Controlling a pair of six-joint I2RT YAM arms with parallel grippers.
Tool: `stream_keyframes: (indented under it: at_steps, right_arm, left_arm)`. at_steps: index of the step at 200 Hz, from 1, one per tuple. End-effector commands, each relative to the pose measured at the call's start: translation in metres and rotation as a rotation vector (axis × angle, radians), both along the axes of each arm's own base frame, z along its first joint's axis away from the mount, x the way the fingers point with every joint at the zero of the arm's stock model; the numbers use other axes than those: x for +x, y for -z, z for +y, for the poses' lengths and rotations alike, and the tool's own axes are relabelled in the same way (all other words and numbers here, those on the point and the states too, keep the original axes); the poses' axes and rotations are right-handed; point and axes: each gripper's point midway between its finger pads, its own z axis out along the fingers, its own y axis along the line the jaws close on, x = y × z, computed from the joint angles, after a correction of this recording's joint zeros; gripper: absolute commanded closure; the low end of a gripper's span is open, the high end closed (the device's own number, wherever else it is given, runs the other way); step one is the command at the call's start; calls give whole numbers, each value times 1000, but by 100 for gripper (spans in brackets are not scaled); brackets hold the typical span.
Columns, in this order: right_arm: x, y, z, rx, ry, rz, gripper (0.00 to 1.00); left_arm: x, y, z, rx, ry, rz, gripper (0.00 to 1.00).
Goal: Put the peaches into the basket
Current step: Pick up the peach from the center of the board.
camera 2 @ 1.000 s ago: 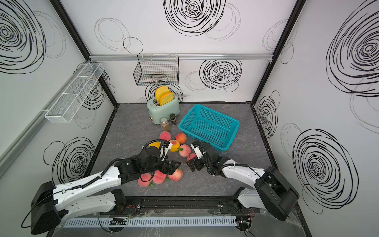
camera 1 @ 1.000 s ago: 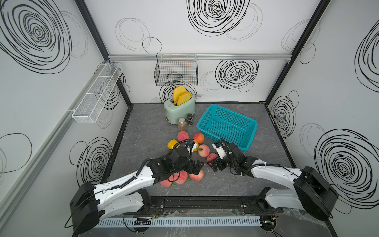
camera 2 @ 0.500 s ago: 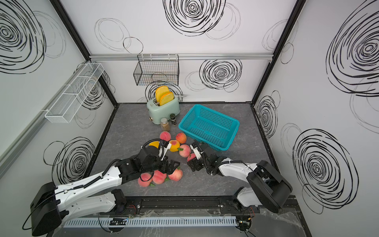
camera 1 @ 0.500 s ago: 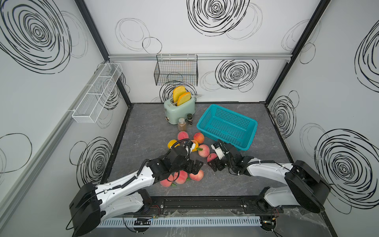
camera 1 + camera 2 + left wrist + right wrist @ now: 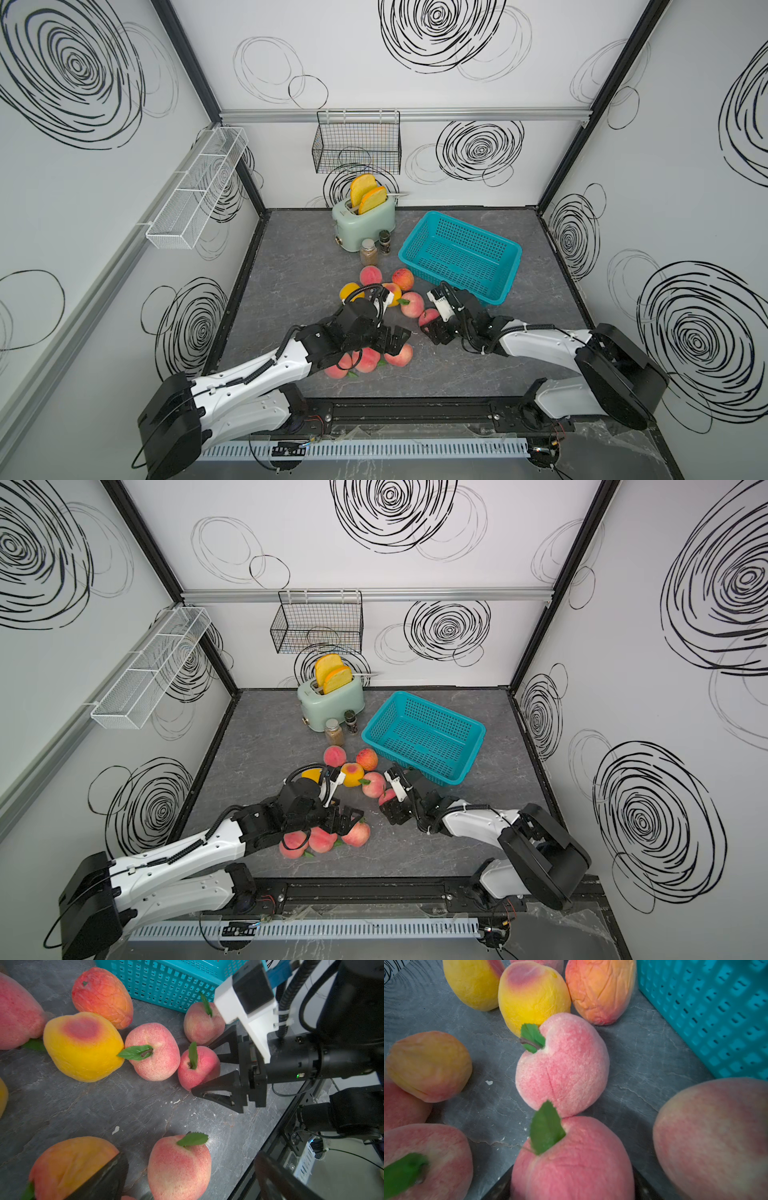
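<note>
Since right claw (image 5: 201, 1068), half-closed, clasps the mid-frame peach (image 5: 197, 1072) and left claw (image 5: 395, 337) gapes empty, check grip. Lift straight, then over basket (image 5: 166, 985).

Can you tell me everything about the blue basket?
The basket is teal-blue plastic, a rectangle with an open top and little slots all over its sides and bottom. It stands upright and empty on the grey table, turned at an angle, near the toaster. Peaches lie close to its near side; none are inside.
</note>
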Motion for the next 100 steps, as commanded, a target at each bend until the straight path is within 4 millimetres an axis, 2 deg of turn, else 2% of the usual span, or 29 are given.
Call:
stream_keyframes:
  at_steps: [1, 51, 100]
  right_arm:
    - [2, -10, 4, 21, -5, -26, 39]
    - [0, -31, 1, 43, 1, -55, 40]
    - [5, -60, 2, 68, 2, -101, 41]
  left_arm:
    - [2, -6, 1, -34, -18, -11, 2]
    - [-1, -7, 4, -52, -19, -9, 2]
    - [-1, -20, 3, -82, -18, -28, 2]
